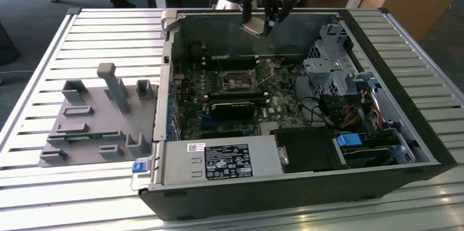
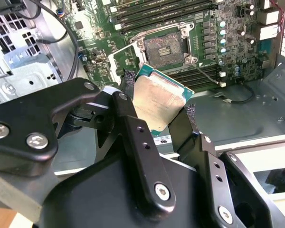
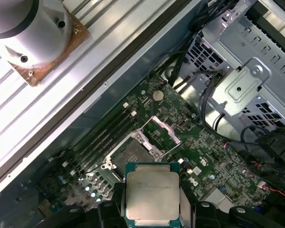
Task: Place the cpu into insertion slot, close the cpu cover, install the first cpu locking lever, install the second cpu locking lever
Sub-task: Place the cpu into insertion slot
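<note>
My gripper (image 1: 261, 23) hangs above the far wall of the open computer case (image 1: 290, 198), shut on the cpu (image 1: 255, 27). The cpu is a flat square chip with a silvery face and green rim, gripped by two opposite edges in both wrist views (image 2: 159, 102) (image 3: 152, 192). The insertion slot (image 1: 238, 81) lies on the green motherboard, lower and nearer the case's middle than the chip. Its dark centre is uncovered (image 2: 164, 47) (image 3: 130, 153). The cpu cover (image 3: 164, 129) stands swung up beside the slot. A thin wire lever (image 2: 206, 76) runs along one side of the slot.
Long black memory slots (image 2: 161, 12) flank the socket. A metal drive cage (image 1: 330, 70) with cables fills the case on the exterior view's right, and a power supply (image 1: 221, 160) sits at the front. A grey fixture (image 1: 94, 117) rests on the slatted table (image 1: 73, 198) to the left.
</note>
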